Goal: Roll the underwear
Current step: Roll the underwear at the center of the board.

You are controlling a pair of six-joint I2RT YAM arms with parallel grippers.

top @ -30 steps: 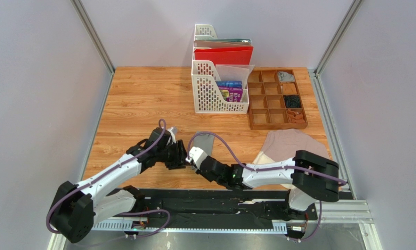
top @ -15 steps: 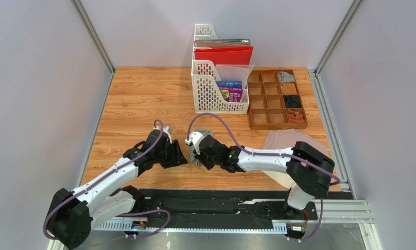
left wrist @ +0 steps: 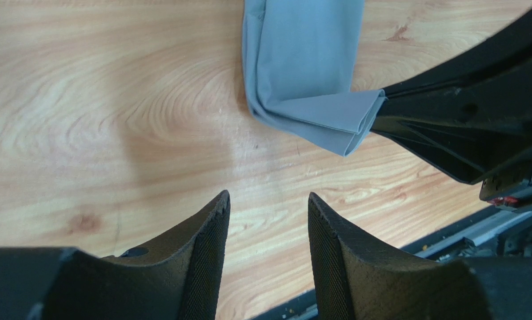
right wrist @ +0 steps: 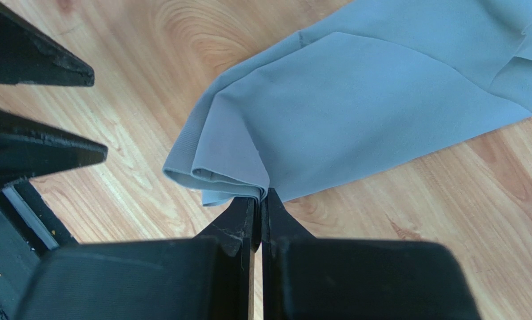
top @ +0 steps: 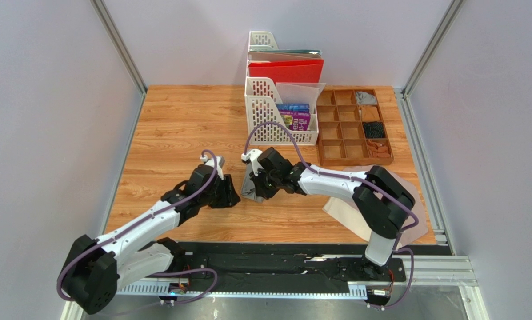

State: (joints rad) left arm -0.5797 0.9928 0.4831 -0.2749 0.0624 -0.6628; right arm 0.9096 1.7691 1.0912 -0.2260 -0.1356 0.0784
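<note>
The mid-grey underwear point(top: 251, 179) point(left wrist: 308, 60) point(right wrist: 368, 107) lies in the middle of the wooden table, its near end doubled over into a layered fold. My right gripper point(top: 254, 191) point(right wrist: 260, 197) is shut on that folded edge, and its black fingers point(left wrist: 449, 127) enter the left wrist view from the right. My left gripper point(top: 232, 195) point(left wrist: 268, 200) hangs open just left of the fold, over bare wood, holding nothing. The pinkish-beige underwear point(top: 345, 212) lies flat at the front right, partly under the right arm.
A white file rack point(top: 282, 117) with a red folder point(top: 285, 70) stands at the back centre. A wooden compartment tray point(top: 345, 152) sits to its right. The black base rail point(top: 282, 257) runs along the near edge.
My right gripper has carried the grey underwear's edge away from the near edge toward the table's middle, folding the cloth over. The left gripper has shifted slightly back and stayed open.
</note>
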